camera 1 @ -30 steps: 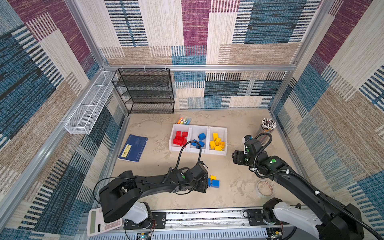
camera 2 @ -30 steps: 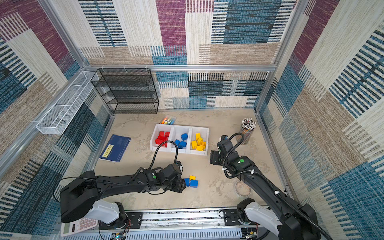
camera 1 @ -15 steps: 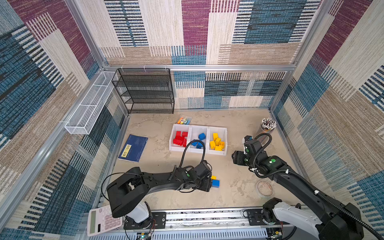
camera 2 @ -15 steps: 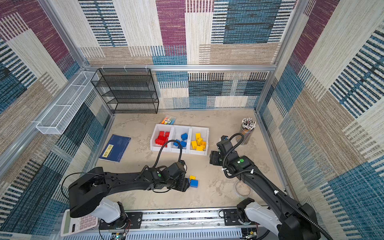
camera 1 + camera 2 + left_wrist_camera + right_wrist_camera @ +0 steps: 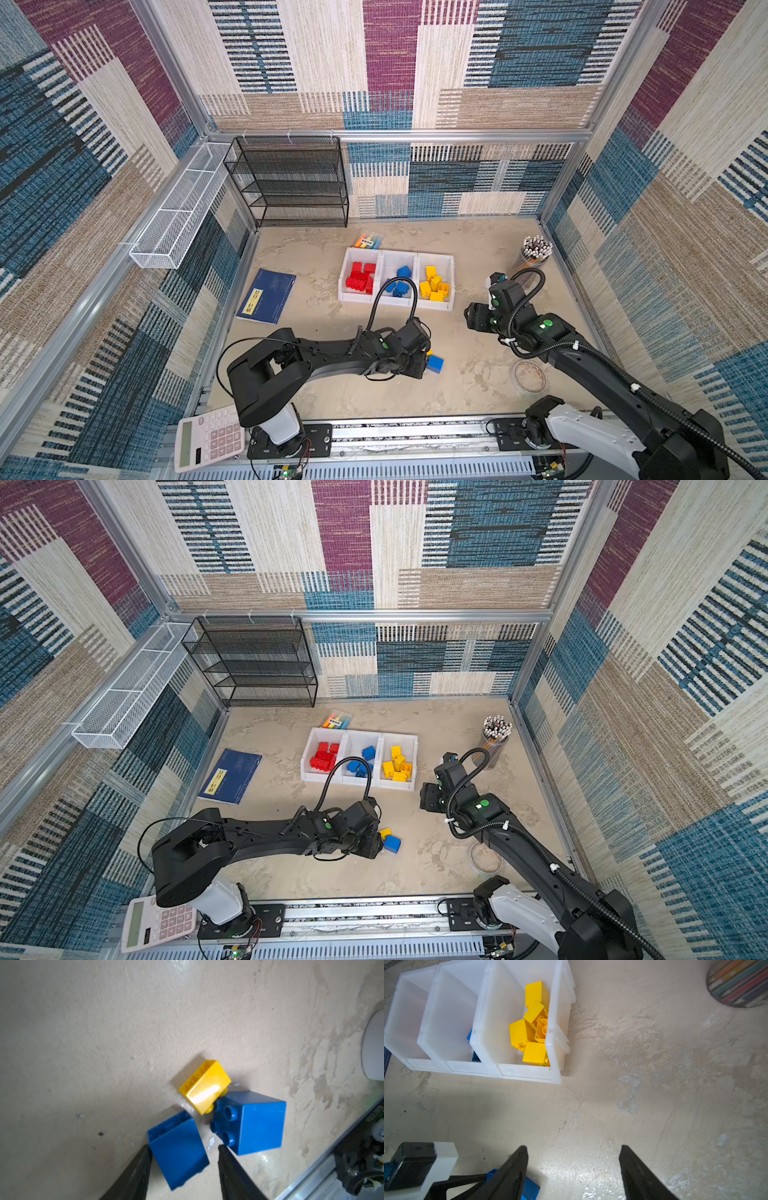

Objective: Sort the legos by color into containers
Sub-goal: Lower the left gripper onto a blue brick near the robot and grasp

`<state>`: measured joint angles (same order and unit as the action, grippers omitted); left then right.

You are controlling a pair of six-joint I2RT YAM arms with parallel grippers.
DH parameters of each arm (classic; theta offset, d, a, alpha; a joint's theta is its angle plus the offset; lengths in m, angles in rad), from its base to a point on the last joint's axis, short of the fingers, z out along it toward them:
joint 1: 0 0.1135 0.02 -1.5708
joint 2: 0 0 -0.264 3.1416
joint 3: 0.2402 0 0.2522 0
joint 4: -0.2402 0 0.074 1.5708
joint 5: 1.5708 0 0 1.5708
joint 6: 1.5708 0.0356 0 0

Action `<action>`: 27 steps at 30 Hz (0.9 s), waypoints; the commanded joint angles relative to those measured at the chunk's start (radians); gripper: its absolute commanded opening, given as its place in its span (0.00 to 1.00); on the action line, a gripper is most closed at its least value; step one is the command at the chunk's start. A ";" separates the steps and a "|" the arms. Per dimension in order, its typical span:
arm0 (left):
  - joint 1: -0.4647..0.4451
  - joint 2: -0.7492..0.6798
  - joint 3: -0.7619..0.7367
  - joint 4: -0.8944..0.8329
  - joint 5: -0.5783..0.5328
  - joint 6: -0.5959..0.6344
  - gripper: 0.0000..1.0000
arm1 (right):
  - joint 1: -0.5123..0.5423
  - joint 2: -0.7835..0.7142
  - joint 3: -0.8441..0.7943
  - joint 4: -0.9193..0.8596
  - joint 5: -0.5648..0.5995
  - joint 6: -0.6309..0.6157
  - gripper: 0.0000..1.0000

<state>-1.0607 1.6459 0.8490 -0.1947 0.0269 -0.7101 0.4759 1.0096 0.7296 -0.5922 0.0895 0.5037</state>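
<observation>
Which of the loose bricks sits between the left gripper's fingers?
The blue brick showing a smooth side, no studs. The other blue brick, studs visible, and the yellow brick lie beyond the left gripper's fingertips.

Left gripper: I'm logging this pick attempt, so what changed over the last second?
The left arm swung its elbow toward the middle and carried the left gripper rightward in the top views. Its jaws now straddle a blue brick, with a gap on one side, so no firm hold yet. The right gripper, open, and the bins stayed as they were.
</observation>
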 commanded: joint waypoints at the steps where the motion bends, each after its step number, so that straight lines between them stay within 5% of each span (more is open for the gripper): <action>1: 0.000 0.022 0.002 -0.049 -0.025 0.015 0.51 | 0.001 -0.006 -0.004 0.011 0.006 0.019 0.72; 9: -0.005 0.041 0.011 -0.086 -0.049 0.024 0.45 | 0.000 -0.017 -0.013 0.009 0.004 0.022 0.72; 16: -0.022 0.073 0.063 -0.180 -0.081 0.069 0.49 | 0.000 -0.023 -0.024 0.015 0.001 0.030 0.72; 27: -0.036 0.094 0.105 -0.244 -0.121 0.098 0.37 | 0.000 -0.038 -0.028 0.012 0.006 0.029 0.71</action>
<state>-1.0977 1.7279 0.9604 -0.3202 -0.0734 -0.6365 0.4759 0.9771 0.7017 -0.5957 0.0891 0.5255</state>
